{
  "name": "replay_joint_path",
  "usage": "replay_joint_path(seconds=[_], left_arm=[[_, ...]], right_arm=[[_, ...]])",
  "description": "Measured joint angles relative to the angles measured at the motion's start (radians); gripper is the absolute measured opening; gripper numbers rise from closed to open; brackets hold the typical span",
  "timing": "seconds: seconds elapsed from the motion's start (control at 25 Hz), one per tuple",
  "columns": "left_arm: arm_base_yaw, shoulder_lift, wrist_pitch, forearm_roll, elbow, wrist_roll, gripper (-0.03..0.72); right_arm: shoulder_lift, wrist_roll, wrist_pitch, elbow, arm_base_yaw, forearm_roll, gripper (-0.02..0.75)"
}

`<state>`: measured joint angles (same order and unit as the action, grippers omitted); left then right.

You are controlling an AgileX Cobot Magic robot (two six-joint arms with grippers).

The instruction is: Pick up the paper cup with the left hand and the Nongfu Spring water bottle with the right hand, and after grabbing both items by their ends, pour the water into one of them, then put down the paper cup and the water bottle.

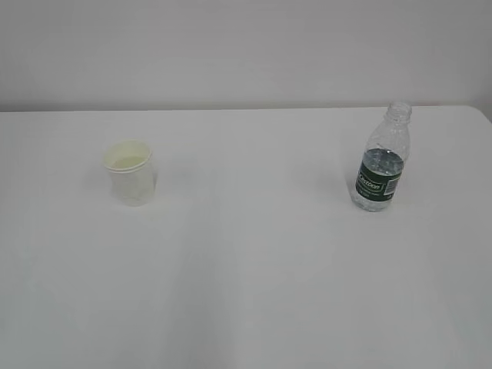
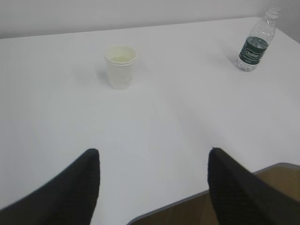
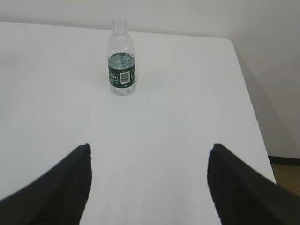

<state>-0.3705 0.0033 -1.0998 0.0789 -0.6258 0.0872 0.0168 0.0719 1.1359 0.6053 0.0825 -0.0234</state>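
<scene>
The paper cup (image 1: 131, 171) stands upright on the left of the white table, white outside and pale yellow inside. The Nongfu Spring water bottle (image 1: 382, 160) stands upright on the right, capless, with a dark green label and some water in it. In the left wrist view the cup (image 2: 120, 65) is well ahead of my left gripper (image 2: 153, 152), which is open and empty; the bottle (image 2: 255, 42) shows far right. My right gripper (image 3: 150, 149) is open and empty, with the bottle (image 3: 122, 58) ahead and slightly left. Neither arm appears in the exterior view.
The white table (image 1: 254, 269) runs back to a pale wall. Its near edge (image 2: 187, 199) shows under the left gripper, with brown floor beyond. Its right edge (image 3: 251, 108) is well to the right of the bottle.
</scene>
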Motion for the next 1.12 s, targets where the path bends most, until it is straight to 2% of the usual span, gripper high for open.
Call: replay_joint_path(seconds=[0.24,0.6,1.12], left_arm=[[0.0,0.0,-0.037,-0.029,0.01,0.0,0.513],[0.0,0.0,-0.041,-0.009,0.059,0.0,0.488],[0.0,0.0,-0.021,-0.079,0.089,0.0,0.485]], right_arm=[[0.0,0.007,0.047,0.0,0.0,0.0,0.586],[0.0,0.022,0.053,-0.053,0.0,-0.002,0.586],[0.0,0.024,0.018,-0.109,0.0,-0.002,0.585]])
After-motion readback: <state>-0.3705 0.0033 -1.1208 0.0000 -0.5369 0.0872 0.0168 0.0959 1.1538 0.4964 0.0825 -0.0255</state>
